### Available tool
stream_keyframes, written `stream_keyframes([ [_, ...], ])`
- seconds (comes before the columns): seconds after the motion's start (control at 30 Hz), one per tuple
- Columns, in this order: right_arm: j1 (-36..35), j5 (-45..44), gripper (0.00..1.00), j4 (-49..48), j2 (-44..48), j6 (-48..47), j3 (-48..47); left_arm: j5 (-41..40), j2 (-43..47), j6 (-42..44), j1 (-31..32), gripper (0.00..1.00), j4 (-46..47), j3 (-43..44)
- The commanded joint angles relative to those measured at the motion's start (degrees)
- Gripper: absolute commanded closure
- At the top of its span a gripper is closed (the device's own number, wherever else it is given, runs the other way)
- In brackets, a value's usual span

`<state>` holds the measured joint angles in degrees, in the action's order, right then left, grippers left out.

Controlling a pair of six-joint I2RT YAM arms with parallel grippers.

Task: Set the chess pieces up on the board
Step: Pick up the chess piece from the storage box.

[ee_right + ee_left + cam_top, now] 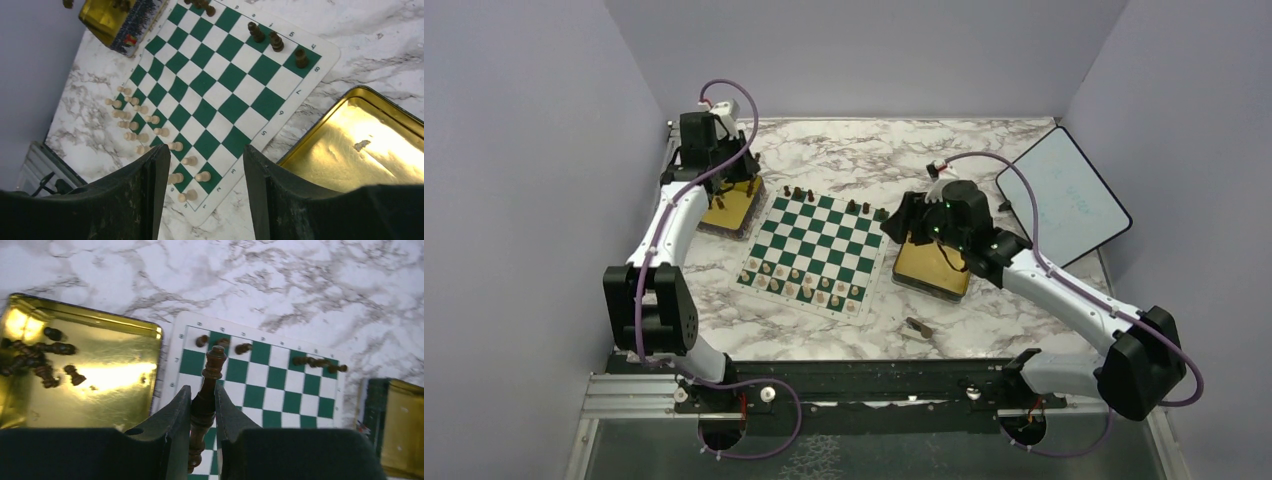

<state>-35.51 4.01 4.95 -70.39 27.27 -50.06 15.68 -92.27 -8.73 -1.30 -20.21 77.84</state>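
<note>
At the left, the left arm's fingers (pixel 184 402) are clenched on a tall dark brown chess piece (pixel 212 365), pinching its slim stem so that the turned head pokes out past the tips and the base sits back between them; they hang above the edge where the left gold tin (pixel 115 375), with its loose dark pieces (pixel 37 360) jumbled at one end, meets a far corner of the chessboard (pixel 819 245). On that board a few standing dark pieces (pixel 275 42) occupy the far rank with gaps between them, while the pale pieces (pixel 145 135) fill the two near ranks. Further right, the right arm's fingers (pixel 160 162) are released, spread apart with nothing between them, above the board's edge and the right gold tin (pixel 360 145); one stray dark tool-like object lies on the marble bench (pixel 984 165) nearer the arm bases. These figures look light, rigid and smooth-turned, so a two-sided pinch could probably let one swivel or slide; the narrow waist under the collar seems the safest place to hold, and with such a small foot a tall piece would likely topple if let go while tilted or nudged against a neighbour
</note>
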Motion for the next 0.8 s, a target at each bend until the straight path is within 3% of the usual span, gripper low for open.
stream_keyframes([
  [0.0,0.4,4.7,0.41,-4.2,-2.0,1.9,-3.6,7.0,7.3,-2.4,5.6,0.86,2.3,-4.9],
  [0.37,1.6,19.3,0.64,-7.7,-12.9,4.0,-15.8,20.3,13.2,-1.1,14.3,0.86,9.3,-16.3],
  [0.77,1.7,29.6,0.56,-7.3,-25.7,9.1,-24.9,25.8,14.9,2.4,19.9,0.86,13.0,-20.0],
])
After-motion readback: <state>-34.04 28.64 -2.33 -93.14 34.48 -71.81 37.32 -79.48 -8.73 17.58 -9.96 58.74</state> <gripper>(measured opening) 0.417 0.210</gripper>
